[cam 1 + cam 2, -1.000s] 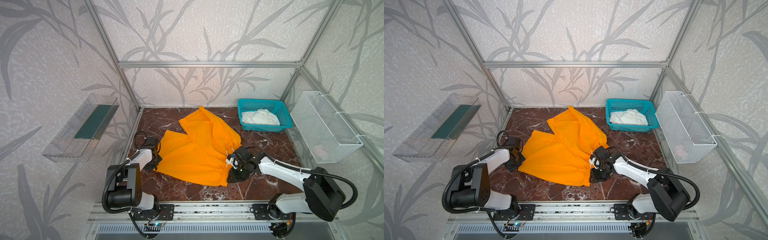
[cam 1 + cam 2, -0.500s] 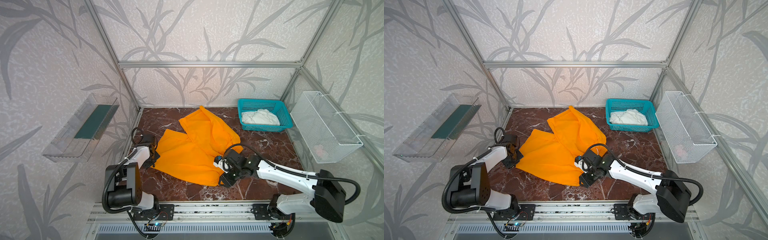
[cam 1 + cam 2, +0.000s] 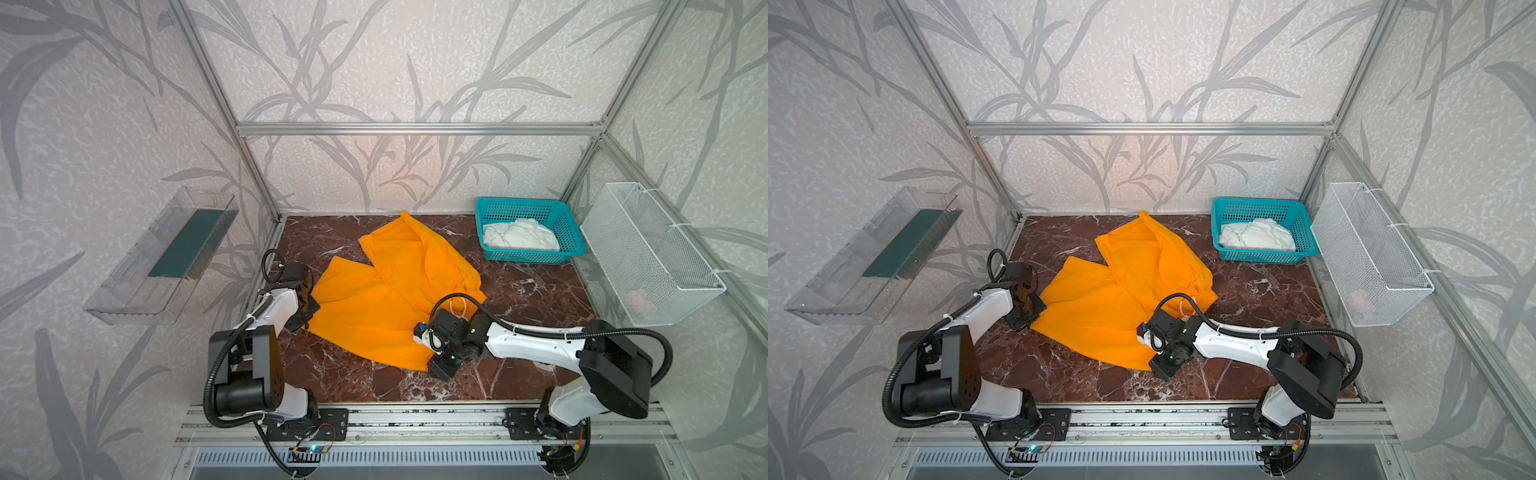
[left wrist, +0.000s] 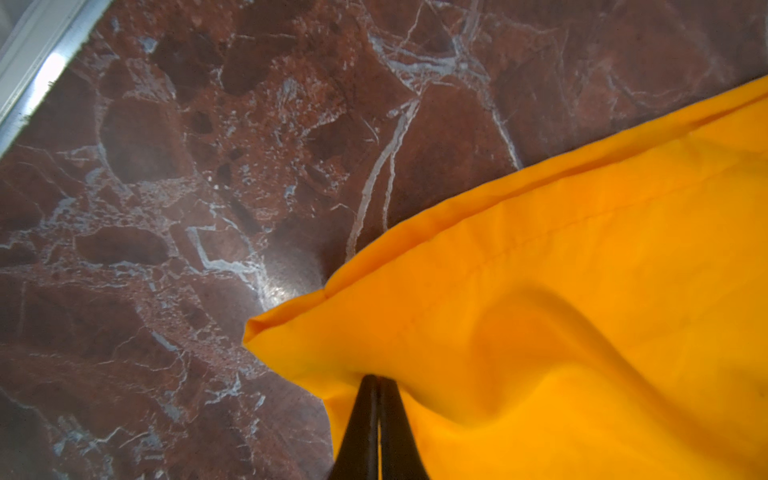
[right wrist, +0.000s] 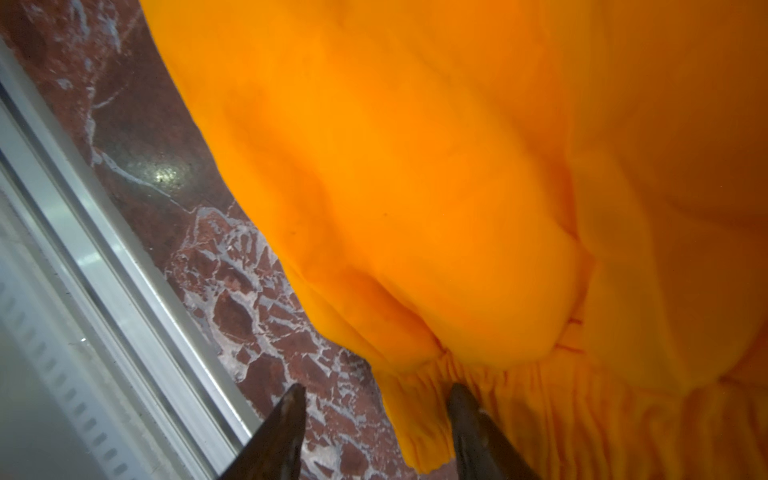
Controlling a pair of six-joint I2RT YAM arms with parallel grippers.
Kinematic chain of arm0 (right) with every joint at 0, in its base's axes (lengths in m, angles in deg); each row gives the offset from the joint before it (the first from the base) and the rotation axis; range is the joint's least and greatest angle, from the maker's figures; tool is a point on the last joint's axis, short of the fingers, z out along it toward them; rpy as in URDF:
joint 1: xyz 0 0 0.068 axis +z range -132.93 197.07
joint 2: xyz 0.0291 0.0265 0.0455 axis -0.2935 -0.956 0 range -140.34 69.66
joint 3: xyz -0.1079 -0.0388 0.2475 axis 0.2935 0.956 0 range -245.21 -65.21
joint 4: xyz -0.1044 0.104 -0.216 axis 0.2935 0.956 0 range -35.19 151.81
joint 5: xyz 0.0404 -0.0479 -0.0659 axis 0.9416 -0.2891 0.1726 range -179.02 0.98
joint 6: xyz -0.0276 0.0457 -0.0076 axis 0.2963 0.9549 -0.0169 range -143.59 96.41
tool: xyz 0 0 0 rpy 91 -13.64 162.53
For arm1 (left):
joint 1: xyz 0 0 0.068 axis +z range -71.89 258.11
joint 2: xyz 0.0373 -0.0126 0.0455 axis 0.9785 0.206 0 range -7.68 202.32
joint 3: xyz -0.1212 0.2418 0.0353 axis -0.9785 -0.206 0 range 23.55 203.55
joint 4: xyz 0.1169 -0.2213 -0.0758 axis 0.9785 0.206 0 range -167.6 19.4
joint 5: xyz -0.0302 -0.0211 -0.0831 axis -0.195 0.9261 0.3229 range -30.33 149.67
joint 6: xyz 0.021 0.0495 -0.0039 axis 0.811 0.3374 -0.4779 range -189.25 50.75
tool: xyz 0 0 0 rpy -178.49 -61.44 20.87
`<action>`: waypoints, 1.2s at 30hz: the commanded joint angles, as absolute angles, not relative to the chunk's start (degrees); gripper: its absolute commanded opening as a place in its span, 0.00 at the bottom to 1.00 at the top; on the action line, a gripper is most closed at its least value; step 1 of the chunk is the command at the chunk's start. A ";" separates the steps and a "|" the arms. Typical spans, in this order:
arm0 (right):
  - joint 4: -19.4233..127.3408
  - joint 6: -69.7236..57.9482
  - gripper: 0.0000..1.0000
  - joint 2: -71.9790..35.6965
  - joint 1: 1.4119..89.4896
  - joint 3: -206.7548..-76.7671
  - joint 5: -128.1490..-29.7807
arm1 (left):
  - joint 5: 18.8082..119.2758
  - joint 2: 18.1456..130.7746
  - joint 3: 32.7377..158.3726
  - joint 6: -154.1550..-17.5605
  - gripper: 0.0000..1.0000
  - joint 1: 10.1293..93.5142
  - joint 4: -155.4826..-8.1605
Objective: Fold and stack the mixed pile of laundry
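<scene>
The orange trousers [image 3: 386,307] [image 3: 1113,316] lie spread on the dark red marble surface [image 3: 532,299] [image 3: 1092,382], towards the left and middle of it. One leg reaches to the back wall and the other is laid out to the left. The left gripper [image 3: 309,313] [image 3: 1034,316] sits low at the left edge of the cloth. In the left wrist view its jaws are pressed together on the trousers' edge [image 4: 377,380], close to a hemmed corner, and the fabric bunches into a soft ridge just past them. The right gripper [image 3: 434,365] [image 3: 1163,365] is at the near corner of the trousers. In the right wrist view its jaws stand spread [image 5: 376,390], with the gathered elastic corner of the waistband between them; one fingertip is at the cloth and the other is over bare marble, and nothing is pinched. The white shirt [image 3: 519,235] [image 3: 1256,235] lies crumpled inside the teal basket [image 3: 519,203] [image 3: 1258,202] at the back right corner, well apart from the trousers.
</scene>
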State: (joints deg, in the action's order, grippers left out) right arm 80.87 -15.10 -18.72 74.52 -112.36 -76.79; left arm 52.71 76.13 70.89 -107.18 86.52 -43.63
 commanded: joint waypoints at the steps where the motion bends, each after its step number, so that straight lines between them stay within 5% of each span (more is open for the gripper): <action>1: 80.35 -15.51 0.56 -19.58 75.22 -112.02 -82.85 | 52.05 75.99 72.46 -106.39 0.00 87.21 -41.80; 9: 81.72 -14.81 0.46 -23.07 77.30 -111.53 -83.35 | 51.98 75.44 72.91 -106.06 0.00 87.99 -41.66; 20: 83.68 -14.46 0.05 -23.40 79.67 -113.72 -79.26 | 52.36 74.66 75.50 -105.73 0.00 89.10 -40.38; 30: 82.10 -13.64 0.00 -12.29 79.63 -115.50 -56.36 | 50.10 65.00 81.33 -101.47 0.00 89.54 -34.07; 36: 81.11 -12.71 0.00 -8.53 79.09 -115.93 -51.27 | 55.56 61.15 88.28 -96.27 0.00 89.36 -33.13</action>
